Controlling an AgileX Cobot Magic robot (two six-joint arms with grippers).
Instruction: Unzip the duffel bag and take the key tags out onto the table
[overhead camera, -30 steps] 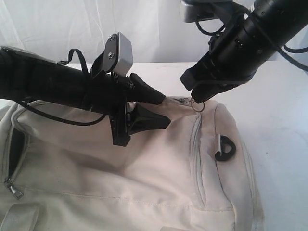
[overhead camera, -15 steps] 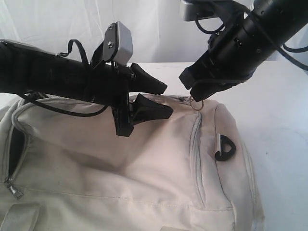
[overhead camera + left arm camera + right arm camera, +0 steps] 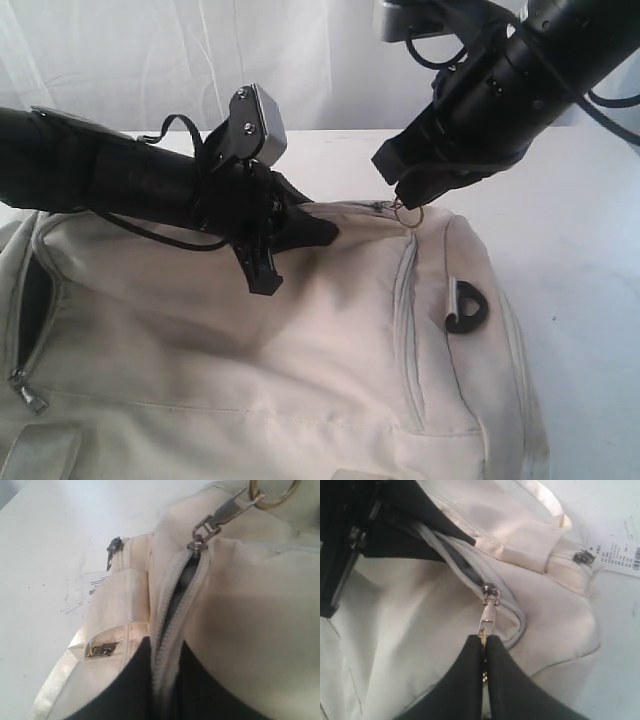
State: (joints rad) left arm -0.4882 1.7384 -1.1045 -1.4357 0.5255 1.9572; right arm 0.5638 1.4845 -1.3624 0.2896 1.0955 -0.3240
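Note:
The cream duffel bag point(image 3: 300, 340) lies on the white table point(image 3: 580, 250) and fills the lower part of the exterior view. My right gripper point(image 3: 405, 197) point(image 3: 483, 639) is shut on the metal ring of the zipper pull point(image 3: 412, 215), just off the slider point(image 3: 490, 592) at the bag's far end. My left gripper point(image 3: 310, 225) point(image 3: 165, 645) is shut on the bag's zipper edge point(image 3: 167, 620), a short way behind the slider point(image 3: 197, 542). A narrow dark gap shows where the zipper is parted. The key tags are hidden.
A black D-ring point(image 3: 468, 308) sits on the bag's right side. A second zipper pull point(image 3: 28, 392) hangs at a side pocket on the left. A printed paper label point(image 3: 620, 555) lies on the table beside the bag's end. White curtain behind.
My left gripper, open above the bag before, has dropped and shut on the zipper edge. The right gripper has kept its hold on the pull ring in place.

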